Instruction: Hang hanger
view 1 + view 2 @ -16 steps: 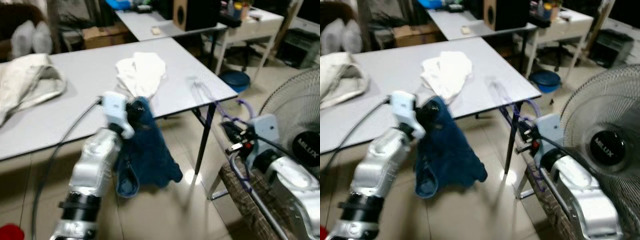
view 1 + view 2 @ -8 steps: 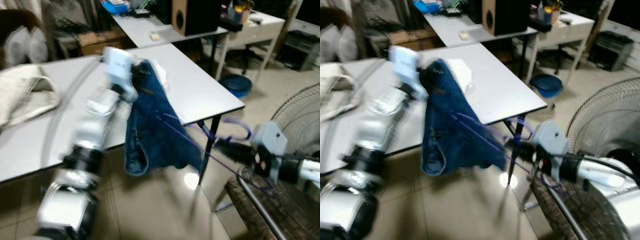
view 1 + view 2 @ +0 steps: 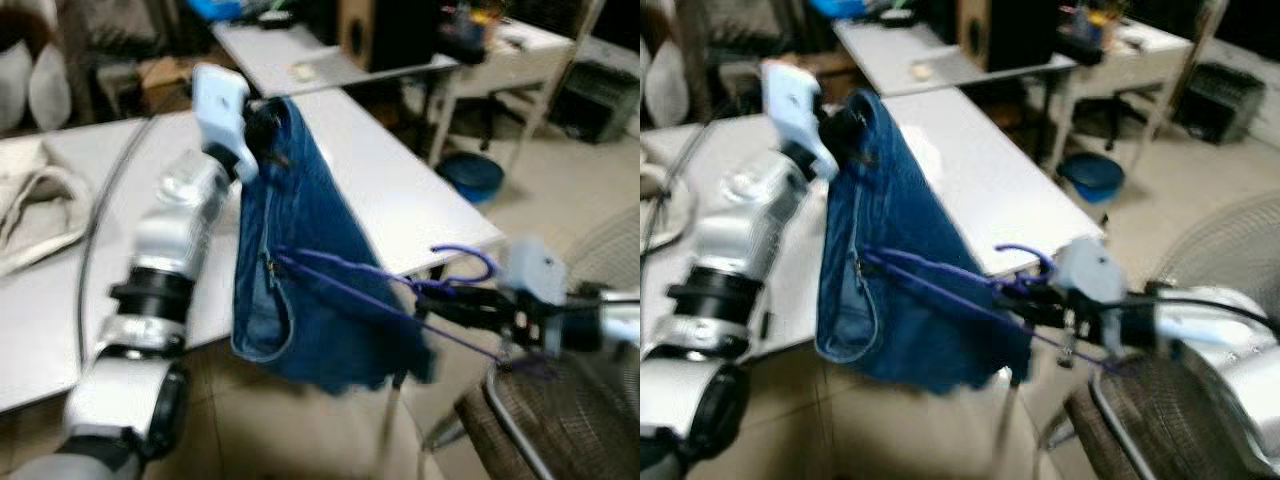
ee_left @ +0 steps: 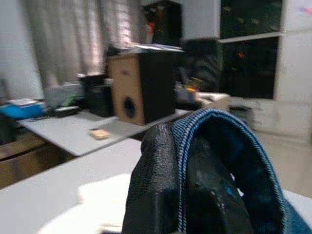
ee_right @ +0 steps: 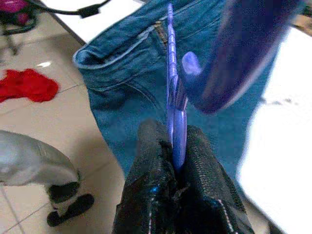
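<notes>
Left claw [image 4: 180,195] clamps blue jeans [image 3: 300,290] raised above tabletop [image 3: 400,200]; right claw [image 5: 174,161] pinches purple hanger [image 3: 400,290] against them.

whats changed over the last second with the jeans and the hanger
The left gripper has lifted the jeans from below the table's edge to above it. The right gripper has pushed the purple hanger across to them. Both grips stayed shut; the white cloth did not move.
</notes>
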Robot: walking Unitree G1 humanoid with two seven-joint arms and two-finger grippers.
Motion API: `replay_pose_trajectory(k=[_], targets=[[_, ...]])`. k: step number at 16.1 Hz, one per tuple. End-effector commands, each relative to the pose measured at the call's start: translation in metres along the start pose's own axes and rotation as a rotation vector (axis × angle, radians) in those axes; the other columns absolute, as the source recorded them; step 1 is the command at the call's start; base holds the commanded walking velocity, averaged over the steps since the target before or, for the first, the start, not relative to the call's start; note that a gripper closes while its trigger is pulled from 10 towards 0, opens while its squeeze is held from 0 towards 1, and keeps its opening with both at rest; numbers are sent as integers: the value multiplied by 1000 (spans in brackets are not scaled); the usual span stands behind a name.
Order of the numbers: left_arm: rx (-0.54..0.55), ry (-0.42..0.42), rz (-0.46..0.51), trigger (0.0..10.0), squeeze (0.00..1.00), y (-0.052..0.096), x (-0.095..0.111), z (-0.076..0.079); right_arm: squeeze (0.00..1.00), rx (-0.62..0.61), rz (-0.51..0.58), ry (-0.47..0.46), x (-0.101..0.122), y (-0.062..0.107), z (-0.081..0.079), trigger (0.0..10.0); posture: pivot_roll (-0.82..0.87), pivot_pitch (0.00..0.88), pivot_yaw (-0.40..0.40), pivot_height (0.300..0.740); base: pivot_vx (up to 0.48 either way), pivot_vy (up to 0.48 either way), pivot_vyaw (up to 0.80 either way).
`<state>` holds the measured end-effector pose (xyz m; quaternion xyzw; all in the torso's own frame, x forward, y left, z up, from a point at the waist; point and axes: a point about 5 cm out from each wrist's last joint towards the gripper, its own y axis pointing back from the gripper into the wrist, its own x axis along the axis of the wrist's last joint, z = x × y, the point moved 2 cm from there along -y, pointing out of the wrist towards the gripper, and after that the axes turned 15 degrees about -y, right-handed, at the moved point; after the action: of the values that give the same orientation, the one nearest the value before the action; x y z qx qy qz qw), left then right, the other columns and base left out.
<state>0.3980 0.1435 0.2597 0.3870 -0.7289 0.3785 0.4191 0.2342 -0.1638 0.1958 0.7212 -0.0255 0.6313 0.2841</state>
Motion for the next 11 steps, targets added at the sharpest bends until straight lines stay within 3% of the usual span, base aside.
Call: replay_pose_trajectory(k=[1, 7, 9, 11], targets=[[-29, -12, 102, 10000, 0, -7, 31, 0, 0, 4, -15, 11, 0, 2, 6, 10000, -202, 0, -5, 740, 409, 0, 0], [-127, 19, 212, 10000, 0, 2, 67, -5, 0, 60, -30, 121, 24, -15, 35, 10000, -167, 0, -28, 740, 396, 0, 0], [-228, 37, 258, 10000, 0, 7, 81, 3, 0, 59, -33, 164, 34, -18, 47, 10000, -164, 0, -28, 740, 0, 0, 0], [-258, 48, 308, 10000, 0, 9, 93, 7, 0, -9, -10, 195, 47, -22, 64, 10000, -160, 0, -25, 740, 0, 0, 0]])
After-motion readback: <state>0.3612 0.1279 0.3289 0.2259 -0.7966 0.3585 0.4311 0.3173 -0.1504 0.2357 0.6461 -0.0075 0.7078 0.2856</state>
